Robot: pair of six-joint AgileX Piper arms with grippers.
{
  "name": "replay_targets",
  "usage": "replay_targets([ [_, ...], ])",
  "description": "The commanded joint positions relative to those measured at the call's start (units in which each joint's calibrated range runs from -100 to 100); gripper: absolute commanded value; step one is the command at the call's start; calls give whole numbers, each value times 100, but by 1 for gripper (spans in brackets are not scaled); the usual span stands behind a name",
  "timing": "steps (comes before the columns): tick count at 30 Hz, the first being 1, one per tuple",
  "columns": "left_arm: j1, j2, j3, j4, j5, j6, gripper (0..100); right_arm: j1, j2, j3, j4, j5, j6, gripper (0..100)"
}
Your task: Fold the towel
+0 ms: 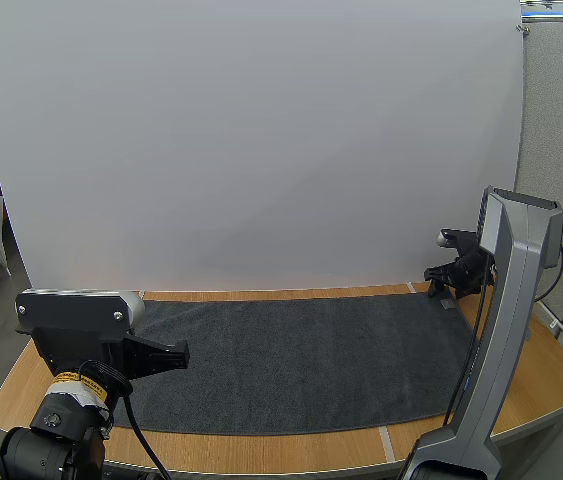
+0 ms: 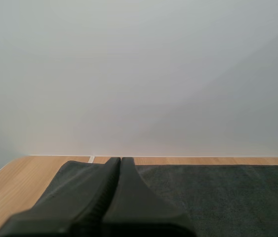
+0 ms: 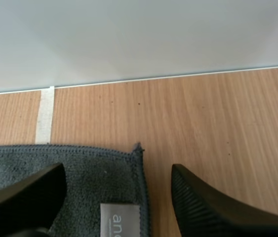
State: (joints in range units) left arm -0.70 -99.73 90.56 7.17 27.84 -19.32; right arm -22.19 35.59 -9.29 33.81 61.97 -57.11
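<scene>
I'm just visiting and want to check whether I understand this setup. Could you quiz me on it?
1. True or false: the towel is already folded in half.
2. Which gripper stands open? A. left B. right C. both
3. Fill in: the right gripper straddles the towel's far-right ____.
Key: 1 false, it lies spread flat. 2 B; the left gripper is shut. 3 corner.

Dark grey towel (image 1: 301, 360) spread flat, unfolded, across wooden table; white label at far right corner.
</scene>
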Motion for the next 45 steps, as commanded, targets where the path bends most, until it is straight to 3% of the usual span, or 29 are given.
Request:
replay_targets([
  [1,3,-27,-42,-63,-52,13,0,-1,62,-1,-17,71,-23,100],
  [5,3,-27,-42,-63,-52,13,0,-1,61,-1,41,71,-23,100],
  [12,3,-27,-42,-63,-52,13,0,-1,61,-1,690,71,-23,100],
  [39,3,-27,-42,-63,-52,13,0,-1,61,-1,966,-325,-32,100],
  [42,3,-27,-42,-63,-52,13,0,-1,61,-1,966,-325,-32,52],
  [43,3,-27,-42,-63,-52,13,0,-1,61,-1,966,-325,-32,41],
  [45,3,-27,-42,-63,-52,13,0,-1,61,-1,966,-325,-32,2],
])
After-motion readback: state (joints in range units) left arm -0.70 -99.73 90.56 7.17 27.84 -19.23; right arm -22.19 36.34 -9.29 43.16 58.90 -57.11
